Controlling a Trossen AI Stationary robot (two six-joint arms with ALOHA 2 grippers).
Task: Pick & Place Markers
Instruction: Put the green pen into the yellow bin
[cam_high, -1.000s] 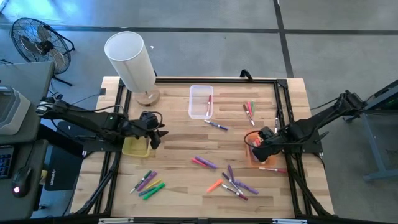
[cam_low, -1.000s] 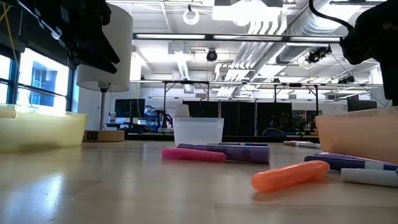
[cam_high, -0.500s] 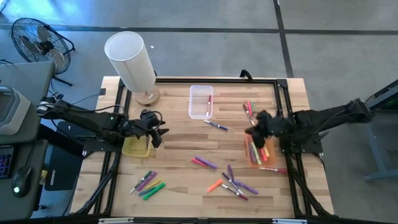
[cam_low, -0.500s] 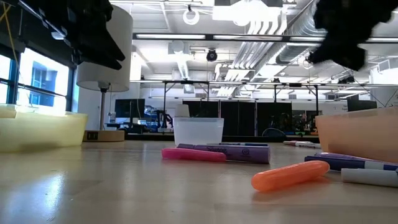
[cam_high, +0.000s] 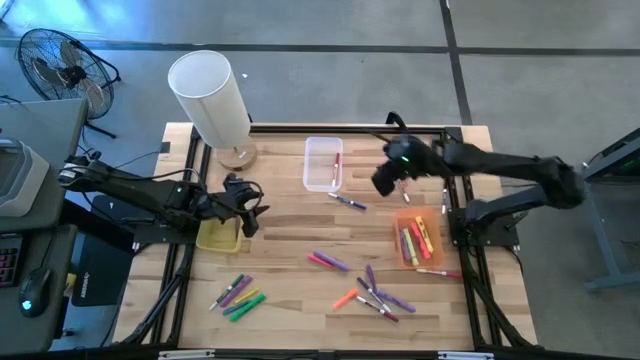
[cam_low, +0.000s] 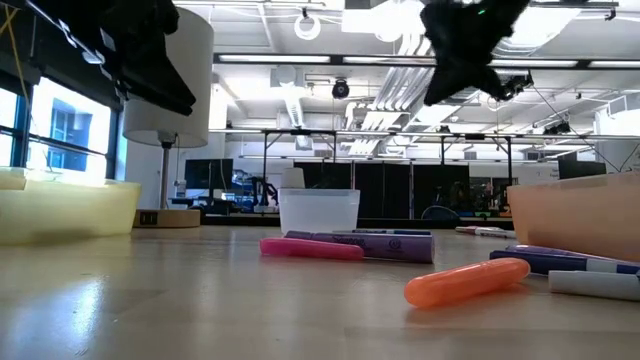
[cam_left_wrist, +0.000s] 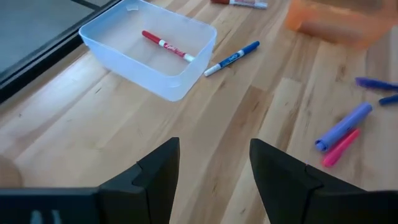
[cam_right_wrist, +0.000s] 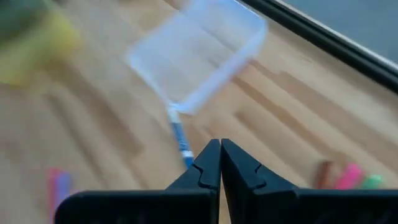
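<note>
Wooden counter (cam_high: 290, 240) fills the middle of the high view, bordered by a black frame, with grey floor all round and a fan (cam_high: 55, 65) at the upper left. We note a white cylinder lamp (cam_high: 208, 98) on the counter's upper left corner. Open wood lies across the centre and along the lower left edge.

We find the left end effector (cam_high: 248, 212) above the yellow bin (cam_high: 218, 236) at centre left, its fingers (cam_left_wrist: 158, 171) spread apart and gripping nothing. The right end effector (cam_high: 385, 180) hangs at upper centre right, just right of the clear bin (cam_high: 323, 163); its fingers (cam_right_wrist: 208, 167) are pressed together, nothing between them.

Markers lie scattered. One red marker (cam_high: 336, 166) rests in the clear bin, long axis running top to bottom. A blue marker (cam_high: 347, 201) lies below that bin, angled down to the right. Several stand lengthwise in the orange bin (cam_high: 414, 240). Loose clusters sit at lower left (cam_high: 238, 295) and lower centre (cam_high: 375, 295), pointing in mixed diagonals.
</note>
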